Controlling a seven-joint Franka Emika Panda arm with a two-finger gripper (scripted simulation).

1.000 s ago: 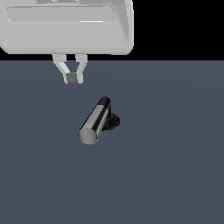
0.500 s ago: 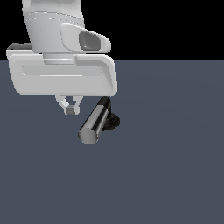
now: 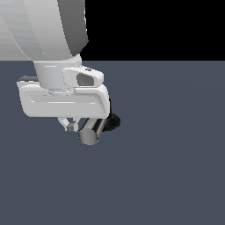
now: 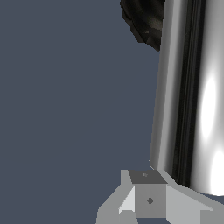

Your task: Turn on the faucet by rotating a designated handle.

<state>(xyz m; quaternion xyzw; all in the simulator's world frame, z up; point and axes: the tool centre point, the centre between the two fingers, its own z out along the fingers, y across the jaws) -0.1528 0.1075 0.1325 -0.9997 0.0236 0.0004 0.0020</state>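
The faucet stands on the grey floor, its ribbed black base partly hidden behind my white hand. The chrome handle juts toward the camera with its flat round end showing. My gripper hangs low on the exterior view's left of that end, close beside the bar; its fingers look shut with nothing between them. In the wrist view the handle fills one side as a tall shiny cylinder, the black base sits at its far end, and my gripper lies right against the bar's near end.
A flat dark grey floor spreads all around the faucet. My large white arm fills the upper part of the exterior view's left.
My hand has come down and away from the camera, from high up to right beside the handle's free end. The handle has not visibly turned.
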